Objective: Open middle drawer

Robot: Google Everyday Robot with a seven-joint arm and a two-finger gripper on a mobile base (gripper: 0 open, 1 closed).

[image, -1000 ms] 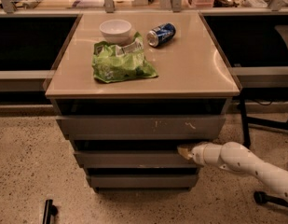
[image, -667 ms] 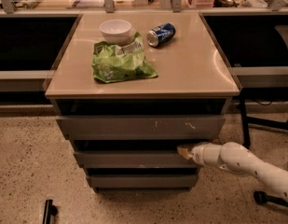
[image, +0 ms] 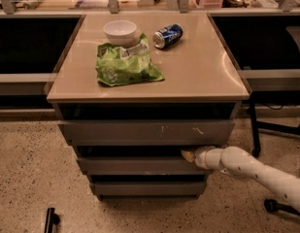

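The middle drawer (image: 135, 165) is a plain grey front between the larger scratched top front (image: 147, 131) and the narrow bottom front (image: 147, 188) of the cabinet. It stands a little proud of the bottom one. My gripper (image: 189, 155) is at the end of the white arm (image: 246, 168) that comes in from the lower right. Its tip sits in the dark gap just above the middle drawer's top edge, toward the right end.
On the beige cabinet top (image: 198, 67) lie a white bowl (image: 120, 31), a green chip bag (image: 126, 63) and a blue can (image: 168, 35) on its side. Speckled floor surrounds the cabinet. A chair base (image: 278, 127) stands at the right, a small black object (image: 50, 220) lower left.
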